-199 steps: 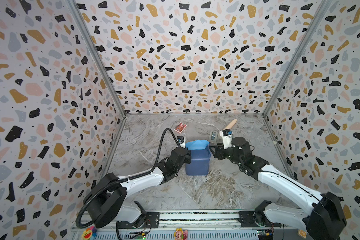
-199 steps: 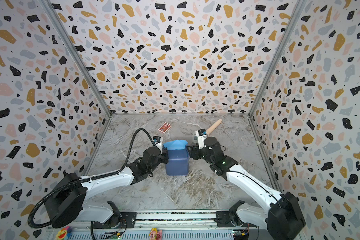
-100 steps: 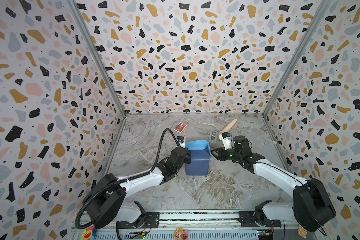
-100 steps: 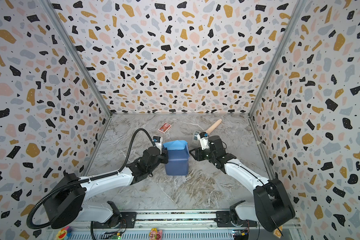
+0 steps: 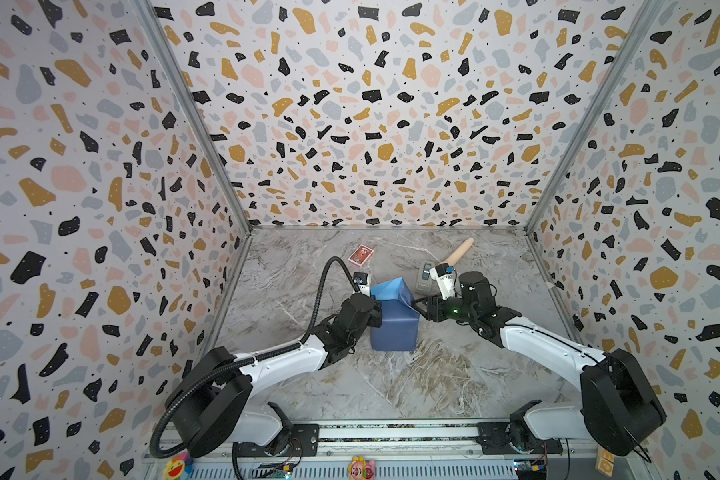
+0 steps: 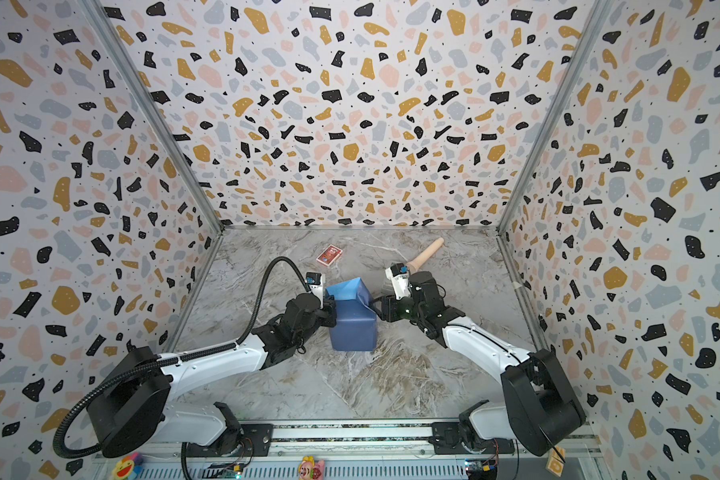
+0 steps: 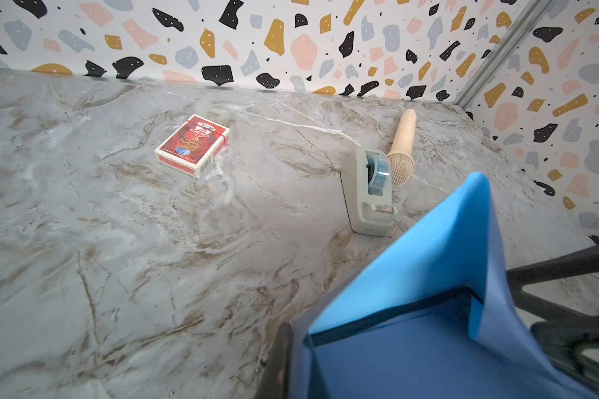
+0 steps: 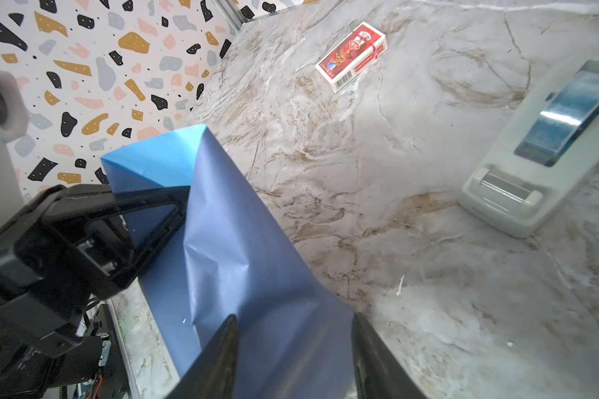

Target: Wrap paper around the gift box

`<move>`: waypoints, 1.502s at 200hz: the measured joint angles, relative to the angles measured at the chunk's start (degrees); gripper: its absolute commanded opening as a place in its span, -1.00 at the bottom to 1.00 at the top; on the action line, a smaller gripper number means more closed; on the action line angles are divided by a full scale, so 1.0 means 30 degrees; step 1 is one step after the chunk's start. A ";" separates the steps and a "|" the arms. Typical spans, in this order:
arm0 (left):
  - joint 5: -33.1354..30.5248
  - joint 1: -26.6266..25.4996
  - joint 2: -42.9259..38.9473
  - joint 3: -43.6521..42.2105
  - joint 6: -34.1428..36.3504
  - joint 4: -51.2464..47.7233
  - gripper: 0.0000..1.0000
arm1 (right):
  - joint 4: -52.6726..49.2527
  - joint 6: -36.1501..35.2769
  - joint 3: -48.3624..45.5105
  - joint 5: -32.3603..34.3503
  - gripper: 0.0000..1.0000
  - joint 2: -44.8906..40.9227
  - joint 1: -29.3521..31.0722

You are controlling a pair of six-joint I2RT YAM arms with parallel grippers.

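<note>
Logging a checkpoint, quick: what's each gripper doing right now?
Left gripper: closed, seemingly pinching the paper.
Right gripper: open, straddling the paper flap, not pinching it.

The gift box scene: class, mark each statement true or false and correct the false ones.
1. The red card pack lies flat on the table, apart from the paper. True.
2. The tape dispenser stands on the gift box. False: it stands on the table beside the wooden microphone.
3. The fingers of the right gripper stand apart with paper between them. True.
4. The paper lies unfolded on the table. False: it is folded up around the gift box.
</note>
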 measured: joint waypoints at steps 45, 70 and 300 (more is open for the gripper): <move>0.0015 0.0000 0.0000 0.0000 0.0000 0.0007 -1.00 | 0.0306 0.0073 0.0525 0.0095 0.16 0.0911 0.0102; 0.0058 0.0000 0.0000 -0.0015 0.0000 0.0022 -1.00 | 0.0699 0.0102 0.0765 0.0138 0.18 0.1515 0.0102; 0.2244 0.0000 -0.2157 -0.0255 -0.0189 -0.0117 0.15 | 0.5683 0.1807 -0.0954 -0.0138 0.37 0.3330 -0.0124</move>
